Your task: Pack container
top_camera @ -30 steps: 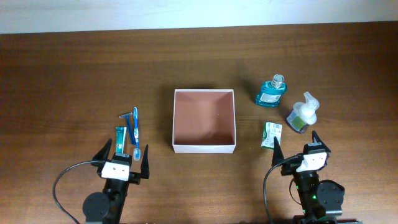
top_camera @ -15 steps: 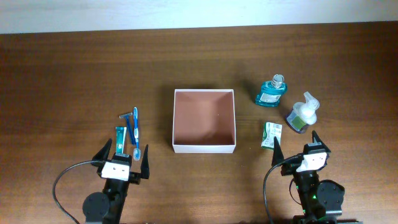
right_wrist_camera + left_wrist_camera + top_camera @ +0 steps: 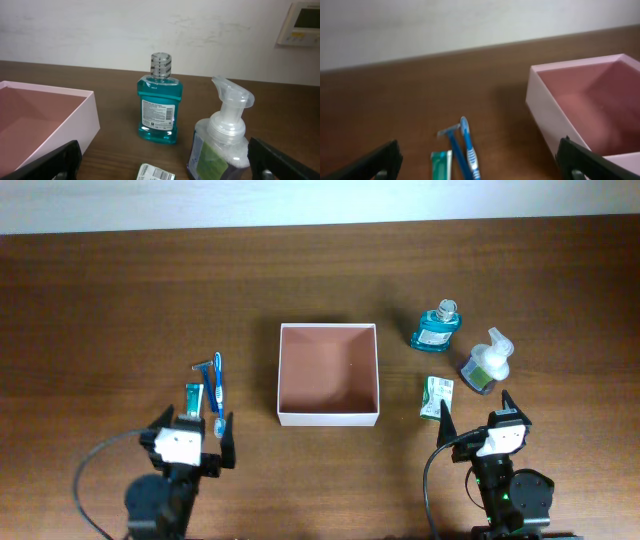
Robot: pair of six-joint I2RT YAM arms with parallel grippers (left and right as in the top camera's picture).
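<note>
The container (image 3: 329, 370) sits empty, seen from above, ahead of me and between my two claws. My left claw (image 3: 194, 430) and right claw (image 3: 475, 408) both stand wide apart and hold nothing.

From my left wrist, the toothbrush (image 3: 469, 150) lies just ahead, right beside the razor (image 3: 449, 133). I might grab both or push one away.

From my right wrist, the pump bottle (image 3: 222, 145) stands tall near the blue bottle (image 3: 159, 107). One bump could tip it over.

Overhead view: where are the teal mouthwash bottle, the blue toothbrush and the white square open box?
Teal mouthwash bottle (image 3: 436, 332), overhead view, on its body.
Blue toothbrush (image 3: 217, 387), overhead view, on its handle.
White square open box (image 3: 329, 418), overhead view, on its near wall.
</note>
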